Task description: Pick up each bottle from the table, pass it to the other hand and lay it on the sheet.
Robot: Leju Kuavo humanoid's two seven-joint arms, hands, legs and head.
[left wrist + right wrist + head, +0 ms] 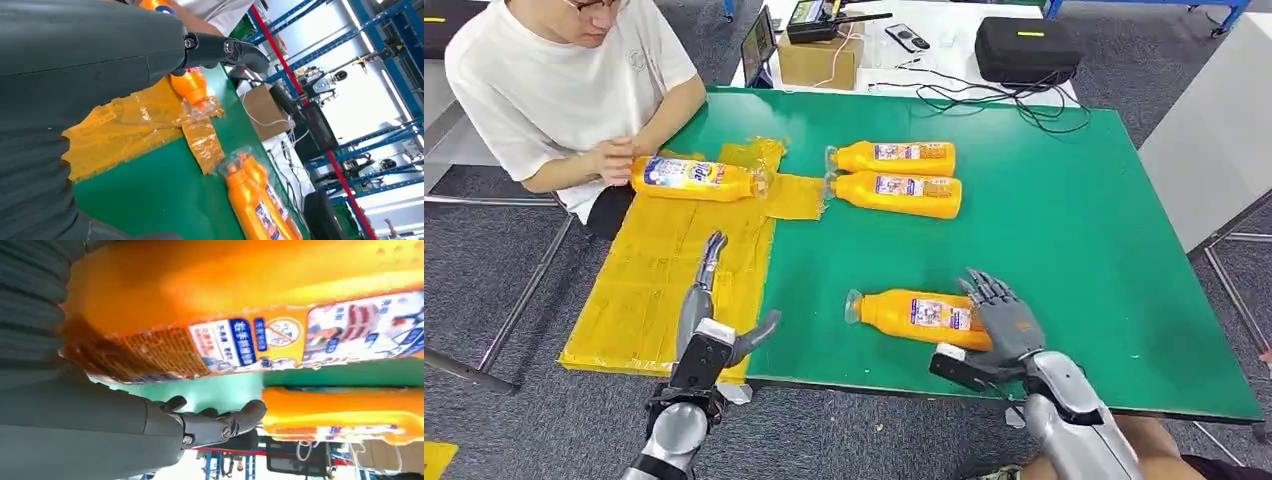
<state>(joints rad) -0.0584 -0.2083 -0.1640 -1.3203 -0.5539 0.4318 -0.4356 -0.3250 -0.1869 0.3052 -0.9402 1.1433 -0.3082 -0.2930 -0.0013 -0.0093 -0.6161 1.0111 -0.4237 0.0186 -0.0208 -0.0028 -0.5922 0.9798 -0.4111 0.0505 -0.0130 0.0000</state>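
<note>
grey carpet floor (514, 420) all round. green table (1064, 230) at centre. behind it a white table (954, 50) holding a cardboard box (820, 60), black case (1027, 48), tangled cables (984, 95). blue shelving racks (350, 50) with bright light behind them. white cabinet (1214, 140) at right.

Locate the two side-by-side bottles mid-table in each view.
Head view: pair of bottles, upper centre on the green table.
Left wrist view: the pair lies past the yellow sheet, caps toward it.
Right wrist view: one of them, beyond the near bottle.
Shared landmark: the green table.
</note>
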